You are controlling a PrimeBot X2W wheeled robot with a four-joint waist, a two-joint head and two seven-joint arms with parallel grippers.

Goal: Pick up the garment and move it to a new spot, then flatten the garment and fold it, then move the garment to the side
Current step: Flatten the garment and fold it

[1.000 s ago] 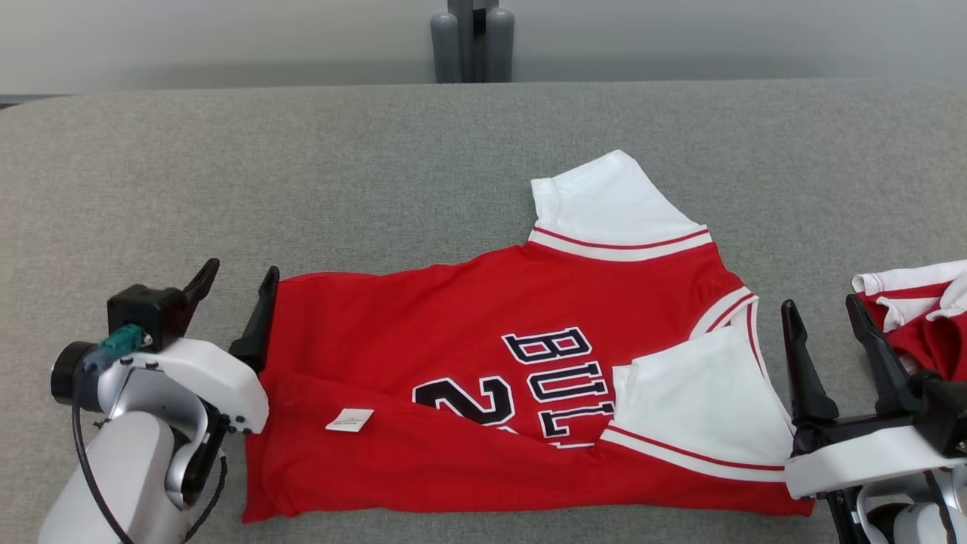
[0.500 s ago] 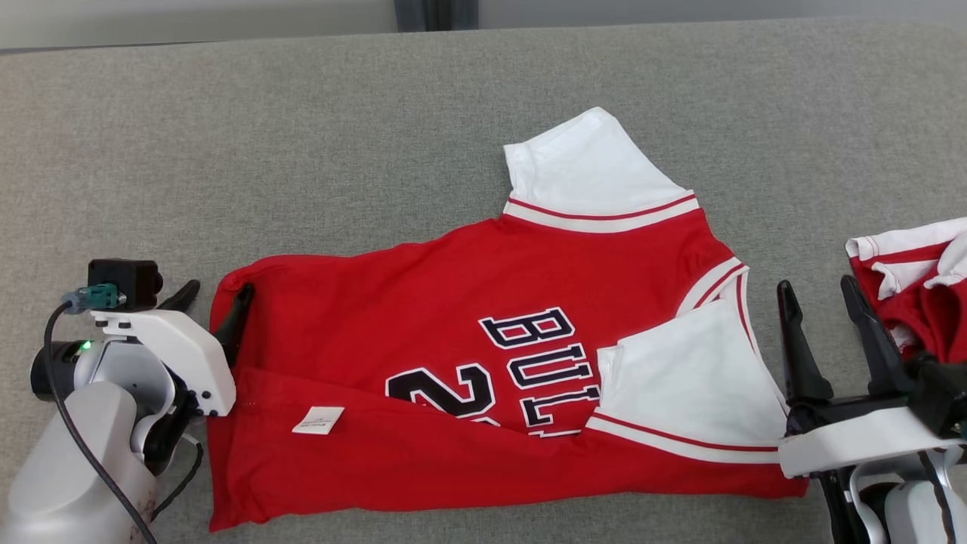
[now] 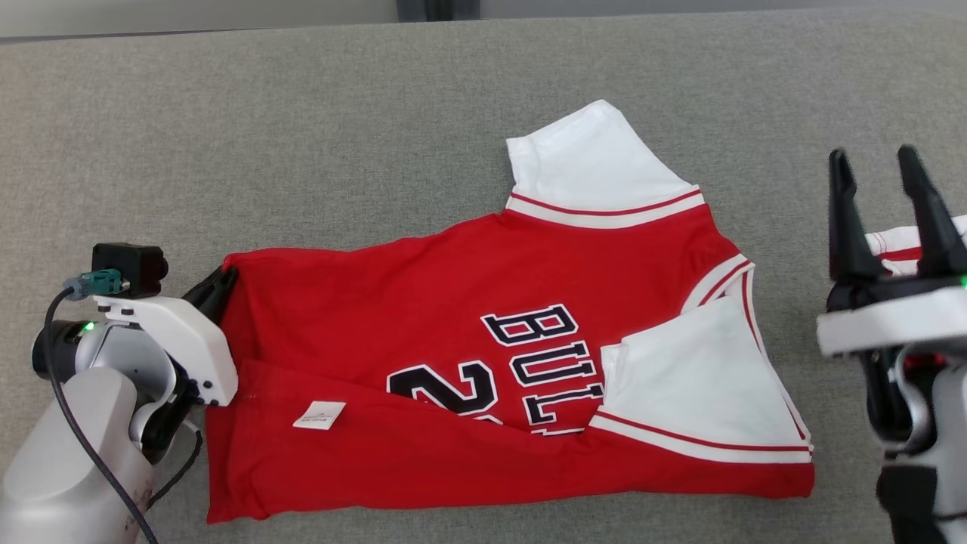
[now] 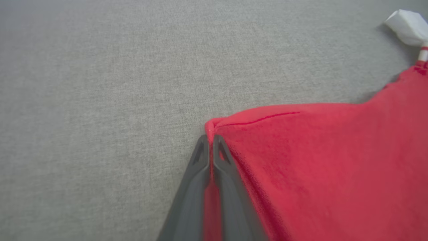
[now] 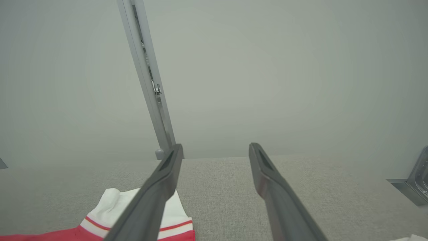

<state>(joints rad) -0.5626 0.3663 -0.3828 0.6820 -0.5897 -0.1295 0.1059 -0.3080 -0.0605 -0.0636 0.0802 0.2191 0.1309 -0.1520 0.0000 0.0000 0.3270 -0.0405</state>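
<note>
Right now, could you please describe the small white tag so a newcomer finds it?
On the grey table lies a red jersey. The tag sits on its folded lower-left part, a tiny white square, far smaller than the white sleeves.

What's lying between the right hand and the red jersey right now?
Nothing: the head view shows a bare stretch of grey fabric surface between the open right hand and the red jersey.
</note>
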